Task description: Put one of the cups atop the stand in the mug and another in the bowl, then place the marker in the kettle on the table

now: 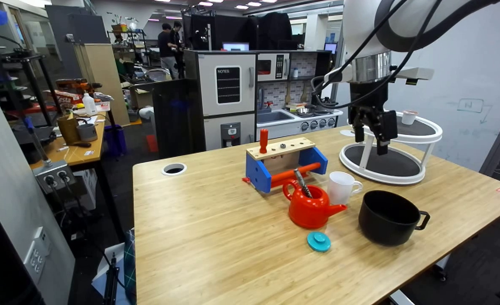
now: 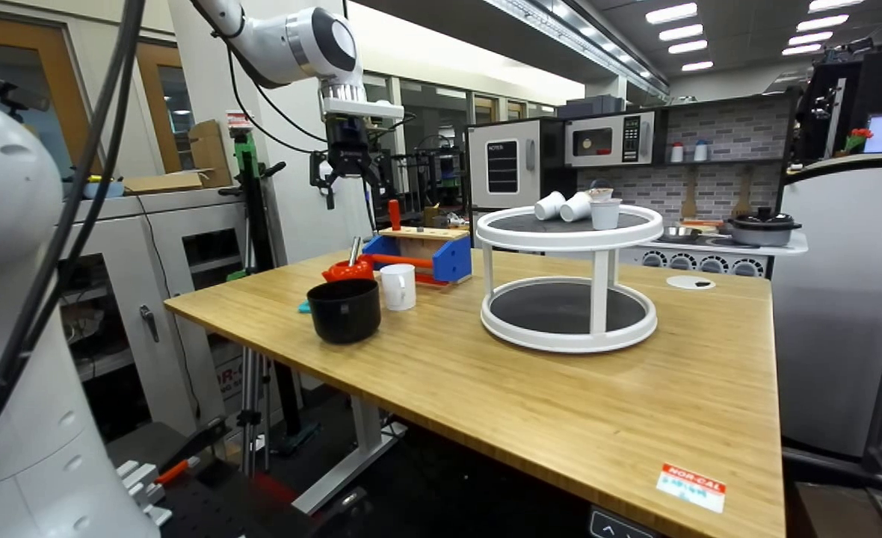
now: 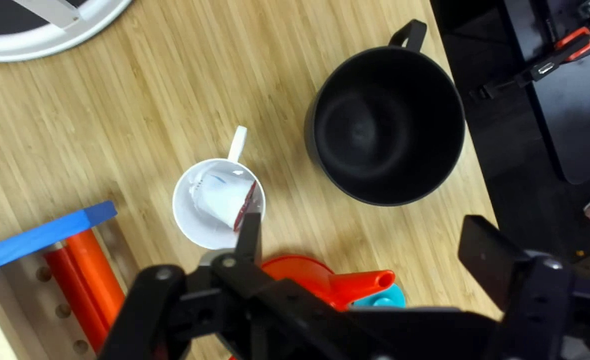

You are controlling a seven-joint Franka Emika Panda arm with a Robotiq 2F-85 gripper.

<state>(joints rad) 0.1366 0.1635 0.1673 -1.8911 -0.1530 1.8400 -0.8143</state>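
**A cup (image 3: 217,195) lies in the white mug (image 1: 338,191); the marker (image 1: 302,182) leans in the red kettle (image 1: 308,217)**

In an exterior view, a toy workbench (image 1: 258,173) with blue sides, a pale wooden top and an upright red screwdriver (image 1: 264,141) stands close behind the kettle, while a round teal lid (image 1: 319,241) lies on the table (image 1: 207,237) just in front. The gripper (image 1: 370,142) hangs before the large two-tier stand (image 1: 419,137), covering part of it. The marker's greyish upper length sticks out of the kettle's mouth. The mug stands upright, just beside the kettle; the deep black bowl (image 1: 381,231) sits near it, handle pointing away.

In an exterior view, the bowl partly hides the kettle. On the stand's dark top tier, inside its smooth white rim, two tipped cups (image 2: 548,206) lie on their sides near an upright cup (image 2: 605,215), and what is behind that one is hard to make out. A flat white disc (image 2: 689,282) is set on the striped wood.

In the wrist view, the gripper is released, its fingers (image 3: 250,237) spread wide apart. It blocks much of the kettle, leaving the rounded shoulder and tapering spout, with the lid showing past them. The cup rests aslant inside the mug, its rim dark red, its side faintly printed. The bowl's round floor has a soft sheen.
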